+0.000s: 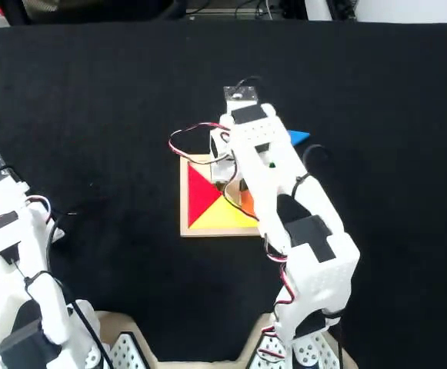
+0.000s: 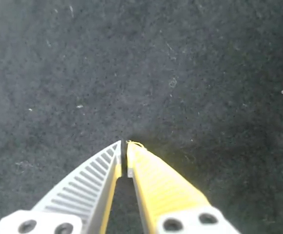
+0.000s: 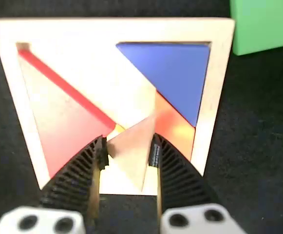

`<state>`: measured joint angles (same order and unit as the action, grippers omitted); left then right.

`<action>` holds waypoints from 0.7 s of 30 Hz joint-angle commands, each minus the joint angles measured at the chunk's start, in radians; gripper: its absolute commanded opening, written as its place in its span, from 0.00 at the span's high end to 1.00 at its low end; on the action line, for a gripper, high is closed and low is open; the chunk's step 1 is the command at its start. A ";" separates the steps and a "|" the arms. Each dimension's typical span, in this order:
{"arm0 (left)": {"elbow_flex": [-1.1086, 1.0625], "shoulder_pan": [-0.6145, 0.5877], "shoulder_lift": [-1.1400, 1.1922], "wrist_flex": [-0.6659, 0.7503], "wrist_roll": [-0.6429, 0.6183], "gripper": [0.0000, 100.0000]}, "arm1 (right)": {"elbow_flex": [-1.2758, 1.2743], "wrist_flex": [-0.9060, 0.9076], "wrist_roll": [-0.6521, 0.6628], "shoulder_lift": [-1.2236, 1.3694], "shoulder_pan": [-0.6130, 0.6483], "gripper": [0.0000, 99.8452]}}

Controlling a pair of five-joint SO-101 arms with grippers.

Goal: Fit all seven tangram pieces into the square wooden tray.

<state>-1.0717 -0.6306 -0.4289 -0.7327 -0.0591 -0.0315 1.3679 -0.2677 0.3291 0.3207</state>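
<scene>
One pale triangle [image 3: 134,156] in right gripper [image 3: 128,146]

No text, label, brand, number or sign can be read anywhere I look: none on the square pale-wood tray [image 3: 112,30], and none on the black cloth-covered bench [image 1: 92,100].

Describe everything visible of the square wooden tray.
The square wooden tray is pale, light-coloured wood with a flat raised rim, and it lies flat on the black cloth. Inside it sit a red triangle, a blue triangle and an orange piece. The right hand grips a pale triangular piece over the tray's middle.
</scene>
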 commanded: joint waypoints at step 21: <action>0.004 0.013 -0.031 0.012 -0.005 0.97 | -0.096 -0.110 0.152 -0.074 0.009 0.84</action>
<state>-1.0717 -0.6291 -0.4289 -0.7327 -0.0591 -0.1343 1.2421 -0.1281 0.3276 0.3314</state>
